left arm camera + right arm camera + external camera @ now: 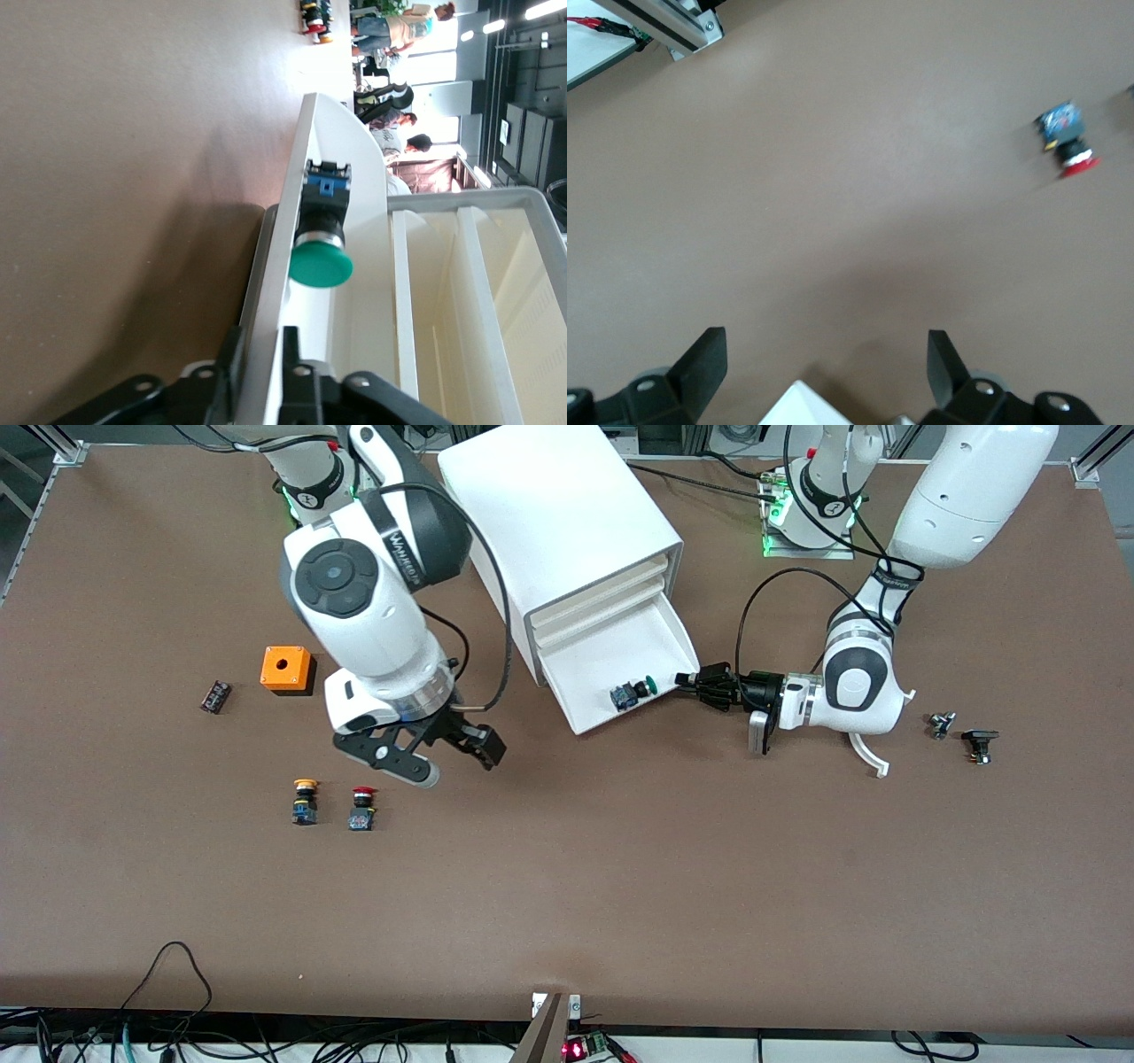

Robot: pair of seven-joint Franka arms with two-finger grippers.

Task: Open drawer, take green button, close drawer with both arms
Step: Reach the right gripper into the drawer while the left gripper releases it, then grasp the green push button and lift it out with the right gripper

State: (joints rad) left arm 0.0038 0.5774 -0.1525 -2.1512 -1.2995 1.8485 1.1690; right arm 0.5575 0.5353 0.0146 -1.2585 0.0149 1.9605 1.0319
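The first step looks done: the drawer, lowest in the white cabinet at upper centre of the front view, stands pulled out, and the green button lies inside it, by the middle of the drawer's front wall. Taking the button and shutting the drawer are left. The left hand, centre right in that view, sits at the drawer's front wall; in the left wrist view its fingers straddle that wall with a slight gap, seemingly just letting go. The right hand, left of centre, hangs wide open and empty over the bare worktop, already moving. The button lies on its side, long axis running along the front wall, green cap toward the left hand.
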